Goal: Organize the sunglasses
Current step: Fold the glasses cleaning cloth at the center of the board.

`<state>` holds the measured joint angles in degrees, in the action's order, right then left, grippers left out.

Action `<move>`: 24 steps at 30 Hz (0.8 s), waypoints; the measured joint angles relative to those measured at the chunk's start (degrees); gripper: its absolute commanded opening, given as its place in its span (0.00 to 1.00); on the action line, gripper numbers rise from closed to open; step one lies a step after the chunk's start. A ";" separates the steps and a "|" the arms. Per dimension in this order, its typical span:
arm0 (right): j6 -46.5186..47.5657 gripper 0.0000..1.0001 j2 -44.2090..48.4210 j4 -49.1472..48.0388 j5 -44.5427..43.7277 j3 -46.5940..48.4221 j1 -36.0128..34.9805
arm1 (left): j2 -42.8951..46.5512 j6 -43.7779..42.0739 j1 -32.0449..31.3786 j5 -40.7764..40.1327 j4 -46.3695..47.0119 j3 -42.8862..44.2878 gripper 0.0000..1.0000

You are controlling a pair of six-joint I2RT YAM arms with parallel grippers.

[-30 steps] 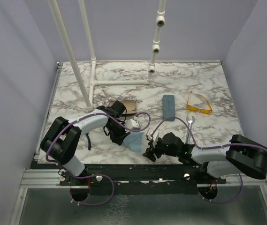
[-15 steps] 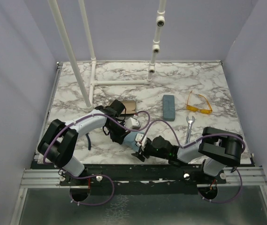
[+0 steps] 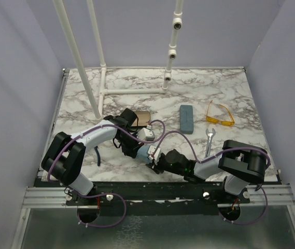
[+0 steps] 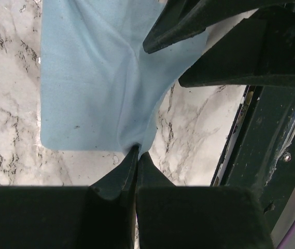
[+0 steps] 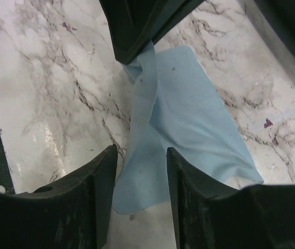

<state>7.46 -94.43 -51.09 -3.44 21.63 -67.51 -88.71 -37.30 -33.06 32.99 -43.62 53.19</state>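
Observation:
The yellow-orange sunglasses (image 3: 220, 114) lie open on the marble table (image 3: 230, 88) at the right. A thin dark line (image 3: 97, 154) lies by the left arm; I cannot tell if it is the wire-frame pair. My left gripper (image 3: 135, 150) is shut on the edge of a light blue cloth (image 3: 146, 152), as the left wrist view shows, gripper (image 4: 137, 150) pinching the cloth (image 4: 95, 78). My right gripper (image 3: 156, 165) is open. In the right wrist view the gripper (image 5: 142, 155) has a lower corner of the cloth (image 5: 188, 109) between its fingers.
A blue-grey oblong case (image 3: 186, 118) lies mid-table. A dark case with a brownish inside (image 3: 141, 118) sits behind the left arm. A small wrench (image 3: 209, 140) lies right of centre. White pipes (image 3: 93, 78) stand at the back. The table's front rail (image 4: 271, 145) is close.
My right arm has swung left along the front edge until its open gripper reached the blue cloth. My left gripper still holds the cloth and has shifted slightly.

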 measured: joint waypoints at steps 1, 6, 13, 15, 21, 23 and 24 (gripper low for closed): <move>0.02 0.44 0.00 0.55 -0.22 0.00 0.00 | 0.00 0.00 0.00 0.02 -0.02 0.00 0.00; -0.44 0.33 0.26 3.10 -1.42 0.26 -0.02 | 0.00 0.00 0.24 0.07 -0.07 0.00 0.00; -1.62 0.26 1.27 5.14 -2.89 0.28 -0.04 | 0.00 -0.02 0.46 0.09 -0.22 0.00 0.00; -1.90 0.26 1.84 6.01 -3.08 0.28 -0.04 | 0.00 -0.04 0.48 0.07 -0.24 0.00 0.00; -3.06 0.26 4.94 9.60 -3.17 -0.39 -0.04 | 0.26 -0.24 0.48 -0.13 -0.39 0.00 0.00; -3.50 0.26 5.55 10.54 -3.19 -0.68 -0.04 | 0.28 -0.28 0.48 -0.26 -0.44 0.00 0.00; -3.74 0.26 5.84 10.91 -3.21 -0.90 -0.04 | 0.31 -0.28 0.48 -0.31 -0.42 0.00 0.00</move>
<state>3.73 -88.60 -40.18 -6.66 20.73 -67.55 -88.40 -37.58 -32.58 32.69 -44.03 53.19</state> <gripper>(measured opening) 0.263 0.003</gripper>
